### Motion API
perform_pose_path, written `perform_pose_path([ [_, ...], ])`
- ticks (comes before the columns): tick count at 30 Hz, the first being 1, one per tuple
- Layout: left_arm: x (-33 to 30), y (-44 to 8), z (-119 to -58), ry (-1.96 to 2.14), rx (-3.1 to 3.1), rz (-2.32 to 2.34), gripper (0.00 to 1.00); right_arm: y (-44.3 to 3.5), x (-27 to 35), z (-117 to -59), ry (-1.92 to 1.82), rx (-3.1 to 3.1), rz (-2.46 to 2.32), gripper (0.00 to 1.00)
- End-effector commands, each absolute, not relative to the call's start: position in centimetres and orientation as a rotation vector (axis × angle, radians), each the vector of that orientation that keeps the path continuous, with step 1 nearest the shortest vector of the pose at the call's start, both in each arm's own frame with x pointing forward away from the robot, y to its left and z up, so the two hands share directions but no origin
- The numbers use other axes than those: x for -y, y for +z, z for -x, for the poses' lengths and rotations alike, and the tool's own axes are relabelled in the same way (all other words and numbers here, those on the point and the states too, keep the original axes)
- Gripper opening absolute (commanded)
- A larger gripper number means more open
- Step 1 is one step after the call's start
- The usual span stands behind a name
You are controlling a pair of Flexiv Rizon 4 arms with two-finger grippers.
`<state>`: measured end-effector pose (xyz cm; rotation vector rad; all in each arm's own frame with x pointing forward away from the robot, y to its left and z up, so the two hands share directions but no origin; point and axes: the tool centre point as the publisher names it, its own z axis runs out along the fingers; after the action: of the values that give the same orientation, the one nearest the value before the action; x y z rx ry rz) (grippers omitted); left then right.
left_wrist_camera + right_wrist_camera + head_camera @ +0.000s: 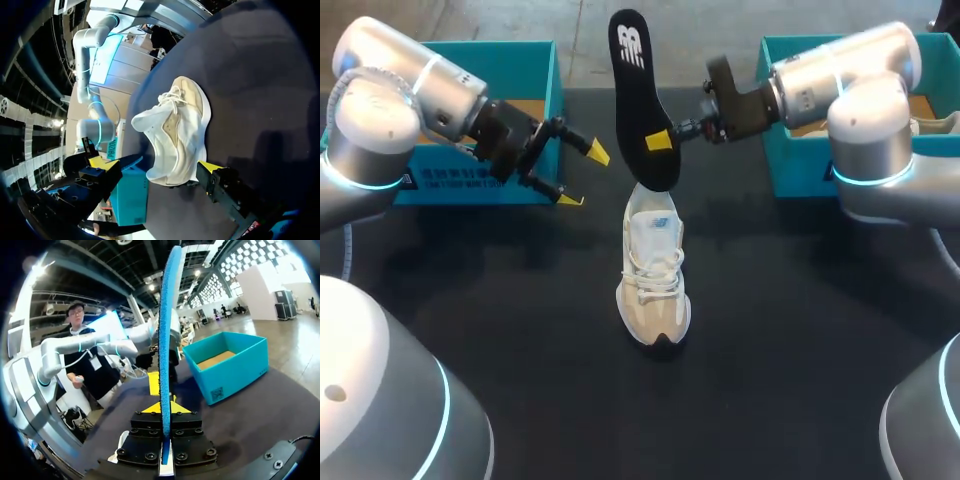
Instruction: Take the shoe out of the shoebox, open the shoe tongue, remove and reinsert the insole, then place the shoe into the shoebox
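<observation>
Insole point(642, 100) is hanging pinched in the right gripper point(660, 139) above the white sneaker point(654, 285); the left gripper point(582, 176) is hovering spread open. Reinsertion is probably coming next, needing toe-first alignment with the sneaker's opening.

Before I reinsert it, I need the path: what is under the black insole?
Under the black foam insole, the white-and-beige laced sneaker stands upright; its heel opening is empty.

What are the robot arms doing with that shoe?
The right gripper is pinching a flat black insole, holding it upright over the white and beige sneaker standing on the dark table. The left gripper is open nearby, holding nothing. One teal cardboard shoebox sits at the table's back left, another at the back right.
</observation>
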<state>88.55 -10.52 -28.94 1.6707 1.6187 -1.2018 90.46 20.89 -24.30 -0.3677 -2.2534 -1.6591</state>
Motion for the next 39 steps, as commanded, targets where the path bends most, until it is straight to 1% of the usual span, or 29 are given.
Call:
perform_pose_path([
  [1, 10.3, -29.2, -88.3, -1.203, -1.616, -1.664, 1.0, -25.8, -21.3, -90.7, -1.689, 2.227, 0.375, 0.0],
  [12, 10.0, -29.4, -88.2, -1.213, -1.61, -1.653, 1.0, -28.0, -21.9, -90.6, -1.745, 2.203, 0.426, 0.0],
  [27, 10.6, -29.4, -88.3, -1.23, -1.594, -1.66, 1.0, -29.1, -22.9, -89.8, -1.771, 2.096, 0.494, 0.0],
  [39, 11.1, -29.5, -88.6, -1.225, -1.571, -1.626, 1.0, -29.5, -22.0, -88.9, -1.742, 2.094, 0.529, 0.0],
])
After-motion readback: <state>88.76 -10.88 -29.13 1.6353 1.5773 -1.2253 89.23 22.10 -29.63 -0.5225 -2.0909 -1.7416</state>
